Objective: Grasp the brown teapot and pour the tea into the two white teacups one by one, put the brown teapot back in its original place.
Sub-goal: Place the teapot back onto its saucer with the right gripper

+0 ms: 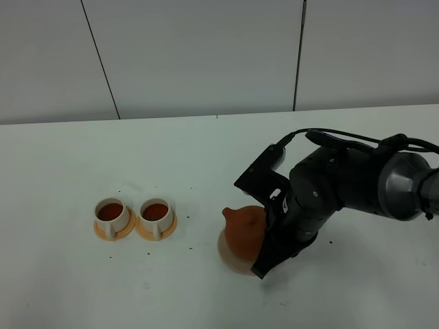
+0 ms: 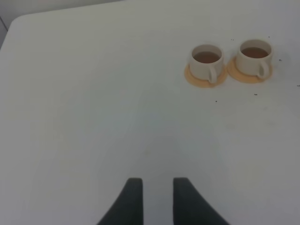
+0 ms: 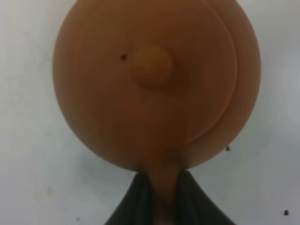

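Clamping the brown teapot [image 3: 154,84] handle, right gripper [image 3: 161,197] seemingly hidden in exterior view.

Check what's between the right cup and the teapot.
Nothing solid: between the right cup and the teapot, the exterior high view shows bare white table with a few dark specks. The right claw grips the teapot's handle on the far side.

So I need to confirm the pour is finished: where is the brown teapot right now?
In the exterior high view the brown teapot sits right of centre on the table, right of the two white teacups, with the right gripper shut on its handle.
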Controlling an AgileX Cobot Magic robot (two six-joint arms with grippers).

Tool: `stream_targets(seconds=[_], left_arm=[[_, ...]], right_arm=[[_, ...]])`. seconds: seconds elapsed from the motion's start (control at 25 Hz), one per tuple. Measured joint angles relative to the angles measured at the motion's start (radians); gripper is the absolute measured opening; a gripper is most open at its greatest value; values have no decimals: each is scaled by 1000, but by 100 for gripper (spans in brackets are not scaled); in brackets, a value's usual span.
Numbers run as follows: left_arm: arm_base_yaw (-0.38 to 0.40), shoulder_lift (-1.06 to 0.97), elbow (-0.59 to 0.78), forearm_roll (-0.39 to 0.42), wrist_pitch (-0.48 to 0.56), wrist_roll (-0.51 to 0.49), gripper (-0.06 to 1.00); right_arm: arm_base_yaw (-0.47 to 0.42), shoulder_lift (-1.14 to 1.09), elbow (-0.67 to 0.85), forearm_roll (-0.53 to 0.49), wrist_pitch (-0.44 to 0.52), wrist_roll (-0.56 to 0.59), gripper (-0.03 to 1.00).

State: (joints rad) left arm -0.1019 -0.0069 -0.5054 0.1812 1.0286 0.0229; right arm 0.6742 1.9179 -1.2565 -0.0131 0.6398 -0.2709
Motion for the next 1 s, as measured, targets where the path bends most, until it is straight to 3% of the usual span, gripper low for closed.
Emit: stream_targets(seconds=[1.0], left_arm=[[0, 0, 0, 0, 0, 1, 23]], right_arm=[[-1, 43, 21, 59, -58, -43, 9]])
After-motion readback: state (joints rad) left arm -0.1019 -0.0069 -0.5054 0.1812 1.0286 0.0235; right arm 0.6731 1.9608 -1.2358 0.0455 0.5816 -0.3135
